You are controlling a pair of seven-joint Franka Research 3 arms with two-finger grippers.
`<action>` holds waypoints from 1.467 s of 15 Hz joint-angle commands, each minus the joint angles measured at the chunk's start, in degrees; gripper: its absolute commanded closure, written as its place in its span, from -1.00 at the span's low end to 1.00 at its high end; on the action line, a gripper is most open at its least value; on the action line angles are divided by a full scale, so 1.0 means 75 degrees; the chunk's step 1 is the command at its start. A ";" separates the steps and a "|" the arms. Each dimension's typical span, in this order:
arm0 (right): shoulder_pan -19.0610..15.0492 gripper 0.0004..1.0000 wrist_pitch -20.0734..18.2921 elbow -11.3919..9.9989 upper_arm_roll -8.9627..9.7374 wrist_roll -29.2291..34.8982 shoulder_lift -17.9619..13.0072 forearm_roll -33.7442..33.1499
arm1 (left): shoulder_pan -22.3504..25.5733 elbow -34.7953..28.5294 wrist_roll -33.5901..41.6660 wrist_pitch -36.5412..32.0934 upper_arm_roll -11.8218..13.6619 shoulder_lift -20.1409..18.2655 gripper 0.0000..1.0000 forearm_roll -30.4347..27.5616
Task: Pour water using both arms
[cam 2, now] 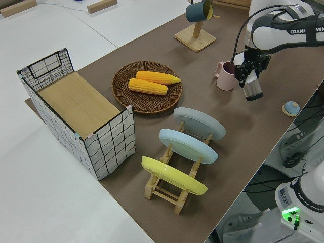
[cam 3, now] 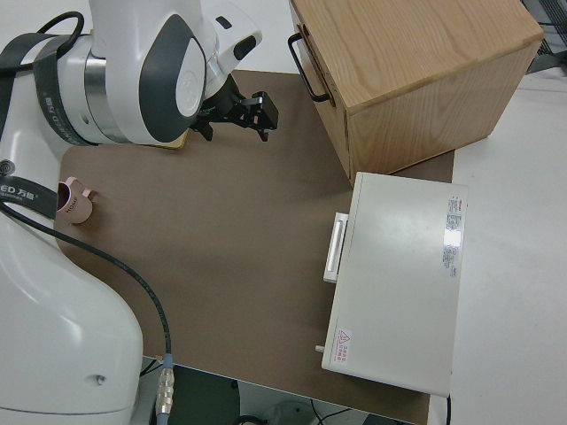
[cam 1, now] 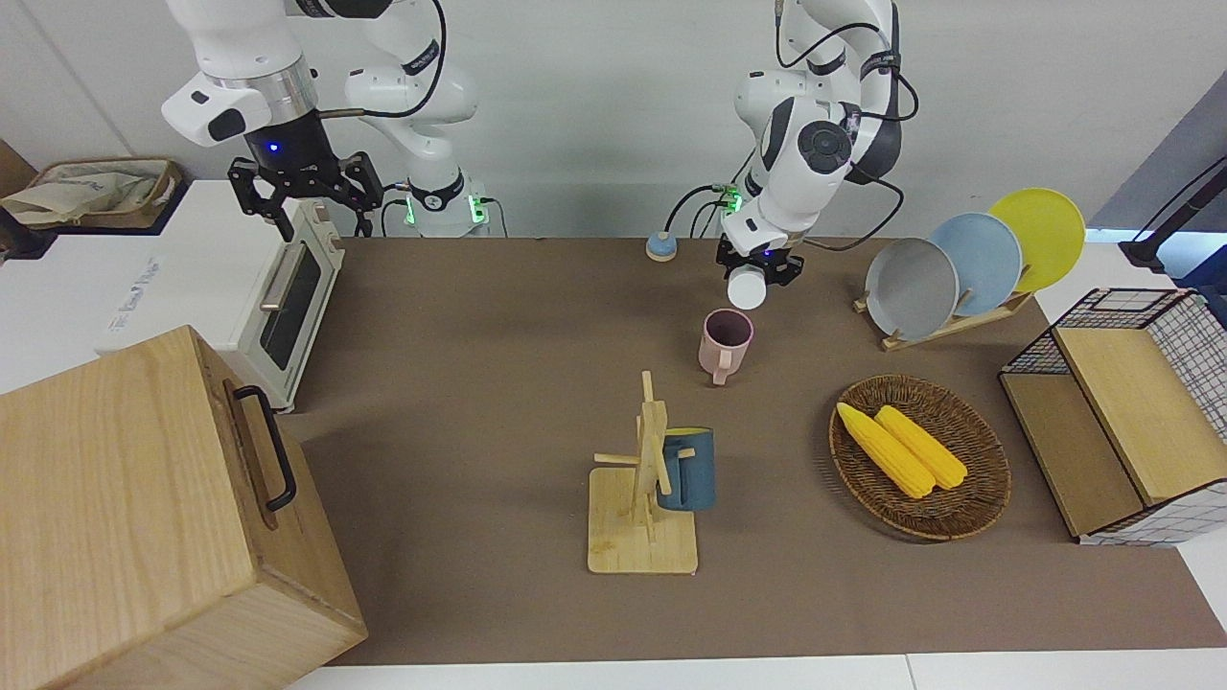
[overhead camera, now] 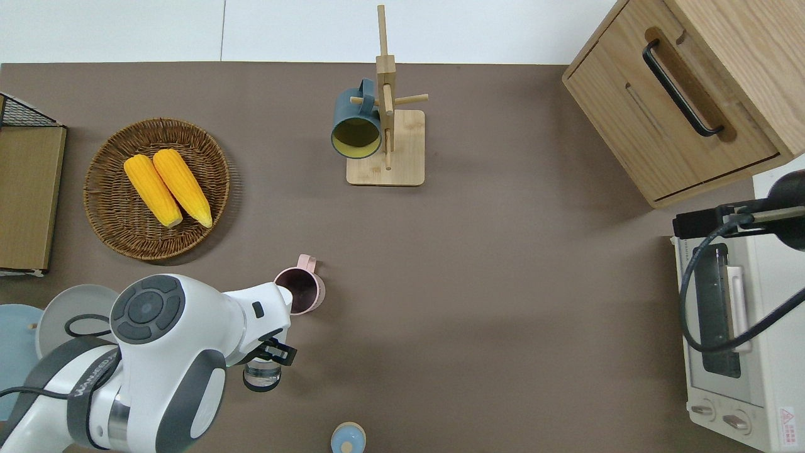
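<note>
A pink mug (cam 1: 726, 340) (overhead camera: 302, 290) (cam 2: 225, 76) stands upright near the middle of the table. My left gripper (cam 1: 759, 268) (overhead camera: 270, 353) (cam 2: 248, 72) is shut on a small clear container (cam 1: 747, 287) (overhead camera: 262, 376) (cam 2: 252, 90). It holds the container tilted in the air, over the table just nearer to the robots than the mug. No water shows in any view. The right arm is parked, and its gripper (cam 1: 305, 187) (cam 3: 237, 111) is open and holds nothing.
A wooden mug tree (cam 1: 644, 498) carries a dark blue mug (cam 1: 687, 470). A wicker basket (cam 1: 978, 498) holds two corn cobs. Also here are a plate rack (cam 1: 959, 321), a wire basket (cam 1: 1189, 402), a wooden box (cam 1: 144, 517), a toaster oven (cam 1: 288, 297) and a small blue disc (cam 1: 661, 247).
</note>
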 commanded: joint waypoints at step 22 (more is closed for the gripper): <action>-0.0002 -0.98 -0.0024 0.0074 -0.0001 -0.0174 0.0039 0.0122 | -0.0015 0.2110 -0.1129 -0.2469 -0.0149 0.1463 1.00 0.1112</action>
